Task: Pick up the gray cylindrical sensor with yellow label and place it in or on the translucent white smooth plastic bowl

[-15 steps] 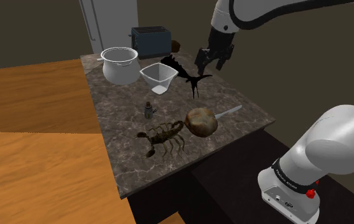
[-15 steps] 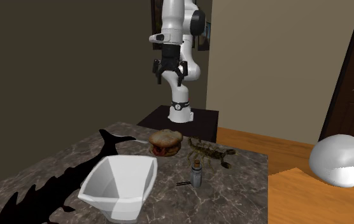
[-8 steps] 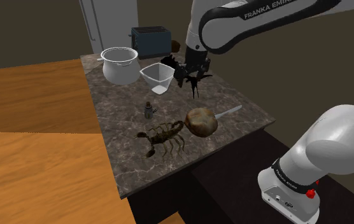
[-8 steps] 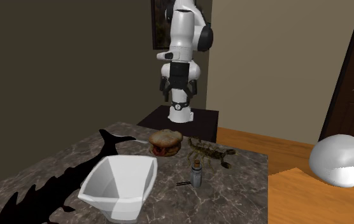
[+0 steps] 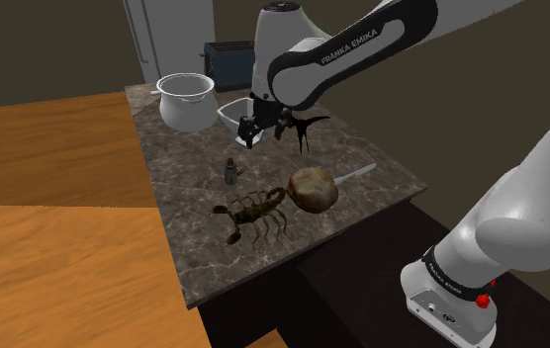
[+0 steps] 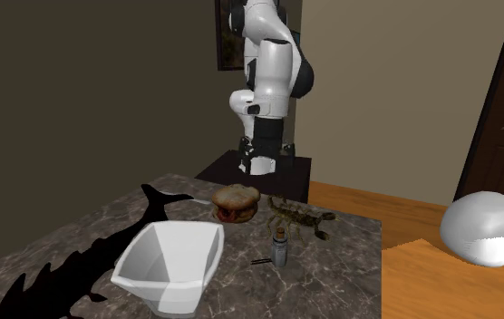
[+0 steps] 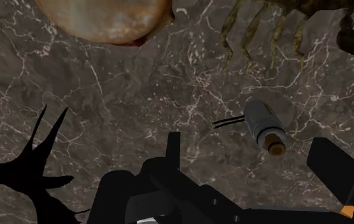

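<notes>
The tool has swung closer to the sensor (fingers apart).

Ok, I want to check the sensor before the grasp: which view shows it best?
The wrist view: the sensor is close and unblocked, its cap and two wires clear. The shoulder view shows it small, near the scorpion; the second exterior view shows it upright beside the bowl.

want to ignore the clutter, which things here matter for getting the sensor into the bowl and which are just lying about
For the job:
sensor
bowl
gripper, open

Just lying about:
scorpion
black fish figure
round brown lump
pot
toaster
</notes>
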Available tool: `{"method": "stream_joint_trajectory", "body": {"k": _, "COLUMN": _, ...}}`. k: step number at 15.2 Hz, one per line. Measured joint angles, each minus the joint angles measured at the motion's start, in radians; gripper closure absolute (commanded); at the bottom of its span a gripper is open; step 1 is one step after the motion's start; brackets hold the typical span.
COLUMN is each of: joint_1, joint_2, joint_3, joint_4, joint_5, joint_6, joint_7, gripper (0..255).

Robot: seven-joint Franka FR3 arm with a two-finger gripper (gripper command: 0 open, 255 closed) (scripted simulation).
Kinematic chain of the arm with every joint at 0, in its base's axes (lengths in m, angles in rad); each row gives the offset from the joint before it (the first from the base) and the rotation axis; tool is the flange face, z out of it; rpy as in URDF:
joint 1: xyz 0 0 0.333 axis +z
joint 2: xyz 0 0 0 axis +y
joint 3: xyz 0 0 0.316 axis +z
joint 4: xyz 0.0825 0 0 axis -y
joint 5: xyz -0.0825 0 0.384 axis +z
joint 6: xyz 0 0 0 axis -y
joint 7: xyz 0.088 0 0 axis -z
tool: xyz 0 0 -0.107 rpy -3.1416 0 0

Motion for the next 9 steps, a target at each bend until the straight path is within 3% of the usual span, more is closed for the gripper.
{"method": "stream_joint_trajectory", "body": {"k": 9, "joint_1": 0.081, "joint_2": 0.362, "joint_3": -0.019, "joint_4": 0.271, "joint_5": -0.16, "joint_6": 0.069, "joint_7": 0.164, "gripper": 0}}
